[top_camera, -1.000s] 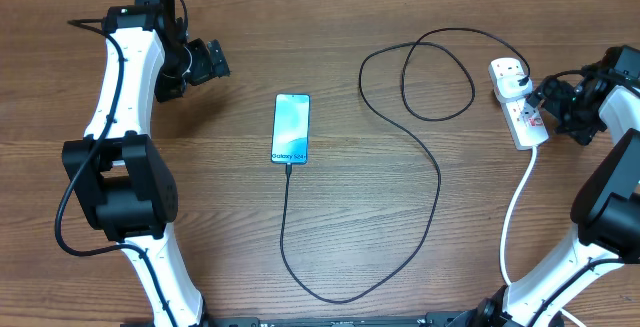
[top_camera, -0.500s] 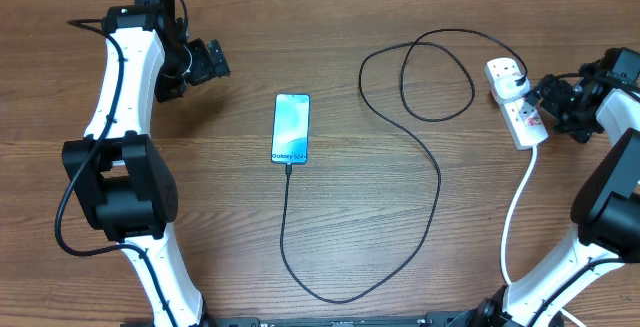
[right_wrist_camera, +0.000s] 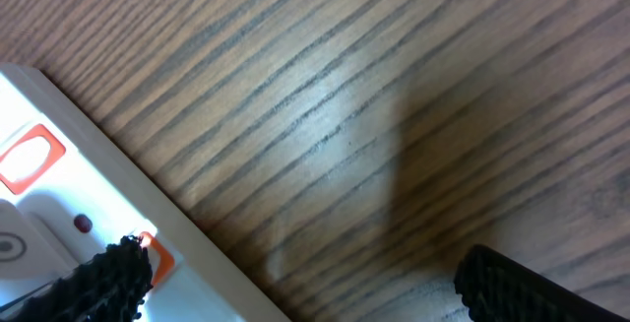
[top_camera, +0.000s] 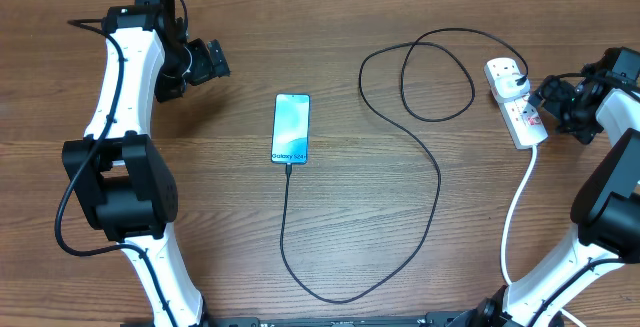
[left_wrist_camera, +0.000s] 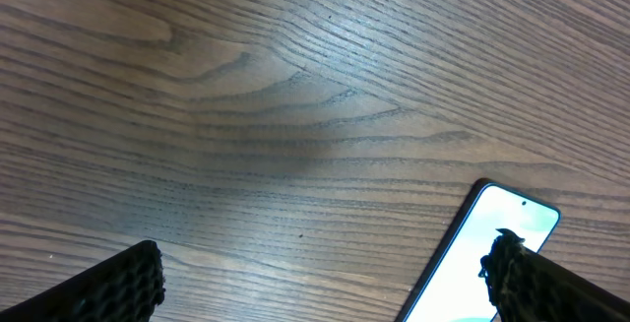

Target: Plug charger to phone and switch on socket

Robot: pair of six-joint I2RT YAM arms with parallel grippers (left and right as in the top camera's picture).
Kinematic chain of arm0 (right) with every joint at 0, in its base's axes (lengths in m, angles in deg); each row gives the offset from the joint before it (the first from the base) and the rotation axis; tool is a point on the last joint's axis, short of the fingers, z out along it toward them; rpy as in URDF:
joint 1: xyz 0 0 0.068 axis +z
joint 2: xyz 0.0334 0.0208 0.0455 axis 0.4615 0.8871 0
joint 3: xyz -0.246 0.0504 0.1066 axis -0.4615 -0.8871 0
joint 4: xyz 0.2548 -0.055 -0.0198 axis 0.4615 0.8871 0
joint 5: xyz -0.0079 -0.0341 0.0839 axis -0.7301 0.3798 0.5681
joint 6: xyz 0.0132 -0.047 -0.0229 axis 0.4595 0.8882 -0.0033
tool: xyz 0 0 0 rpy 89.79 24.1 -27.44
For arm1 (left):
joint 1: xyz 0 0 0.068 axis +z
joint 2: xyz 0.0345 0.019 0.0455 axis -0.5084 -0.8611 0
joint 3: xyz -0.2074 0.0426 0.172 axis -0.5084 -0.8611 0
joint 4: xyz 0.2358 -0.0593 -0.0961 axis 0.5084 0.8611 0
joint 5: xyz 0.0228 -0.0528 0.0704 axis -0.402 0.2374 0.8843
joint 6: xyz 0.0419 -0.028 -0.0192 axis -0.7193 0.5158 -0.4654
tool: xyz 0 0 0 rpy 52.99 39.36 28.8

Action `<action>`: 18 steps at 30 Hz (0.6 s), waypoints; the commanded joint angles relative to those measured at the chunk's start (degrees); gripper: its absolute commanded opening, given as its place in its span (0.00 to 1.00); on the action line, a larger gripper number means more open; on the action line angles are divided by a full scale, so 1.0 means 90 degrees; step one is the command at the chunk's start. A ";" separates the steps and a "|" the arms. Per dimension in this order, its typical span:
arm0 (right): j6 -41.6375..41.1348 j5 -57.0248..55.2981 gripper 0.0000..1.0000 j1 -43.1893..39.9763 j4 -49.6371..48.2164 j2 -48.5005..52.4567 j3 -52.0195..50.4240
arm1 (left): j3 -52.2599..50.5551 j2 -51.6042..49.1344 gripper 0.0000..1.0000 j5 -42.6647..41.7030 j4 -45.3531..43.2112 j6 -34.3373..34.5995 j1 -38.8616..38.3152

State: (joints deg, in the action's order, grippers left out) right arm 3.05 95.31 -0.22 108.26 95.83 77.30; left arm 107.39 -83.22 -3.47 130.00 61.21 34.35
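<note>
The phone [top_camera: 291,128] lies flat mid-table, its light blue screen up; its top corner shows in the left wrist view [left_wrist_camera: 492,238]. The black charger cable [top_camera: 437,182] runs from the phone's bottom edge, loops near the front, and curls back to a white plug in the socket [top_camera: 516,110] at the right. My left gripper [top_camera: 214,60] is open, left of and beyond the phone [left_wrist_camera: 320,283]. My right gripper [top_camera: 549,99] is open right beside the socket; in the right wrist view [right_wrist_camera: 295,283] one finger is over a red switch [right_wrist_camera: 157,253] on the strip [right_wrist_camera: 59,204].
The strip's thick white cord [top_camera: 515,217] runs toward the front right by my right arm's base. The wooden table [top_camera: 200,217] carries nothing else.
My right gripper has shifted slightly beside the socket, and the strip has turned a little. The left arm, phone and cable have not moved.
</note>
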 commanded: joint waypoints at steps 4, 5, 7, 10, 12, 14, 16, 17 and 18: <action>0.0041 0.0012 1.00 0.0029 -0.0097 0.0005 -0.0165 | 0.0049 0.0046 1.00 -0.0049 -0.0007 -0.0005 -0.0005; 0.0041 0.0012 1.00 0.0029 -0.0083 0.0005 -0.0165 | 0.0049 0.0046 1.00 -0.0051 -0.0005 -0.0005 -0.0005; 0.0044 0.0012 1.00 0.0032 -0.0044 0.0005 -0.0165 | 0.0049 0.0046 1.00 -0.0051 -0.0005 -0.0005 -0.0005; 0.0044 0.0010 1.00 0.0032 0.0039 0.0005 -0.0165 | 0.0049 0.0046 1.00 -0.0049 -0.0005 -0.0005 -0.0005; 0.0046 0.0010 1.00 0.0032 0.0070 0.0007 -0.0168 | 0.0049 0.0046 1.00 -0.0049 -0.0005 -0.0005 -0.0005; 0.0046 -0.0012 0.99 0.0032 0.0097 0.0010 -0.0172 | 0.0049 0.0046 1.00 -0.0049 -0.0007 -0.0005 -0.0005; 0.0046 -0.0104 0.99 0.0032 0.0114 0.0010 -0.0172 | 0.0049 0.0046 1.00 -0.0051 -0.0007 -0.0005 -0.0005; 0.0046 -0.0216 0.99 0.0032 0.0114 0.0010 -0.0189 | 0.0049 0.0046 1.00 -0.0049 -0.0005 -0.0005 -0.0005; 0.0046 -0.0238 0.99 0.0032 0.0102 0.0010 -0.0211 | 0.0051 0.0046 1.00 -0.0051 -0.0005 -0.0005 -0.0005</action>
State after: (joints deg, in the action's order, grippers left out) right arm 2.99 96.16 -0.22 108.37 95.83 77.04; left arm 107.39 -83.22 -3.47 130.00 61.21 34.35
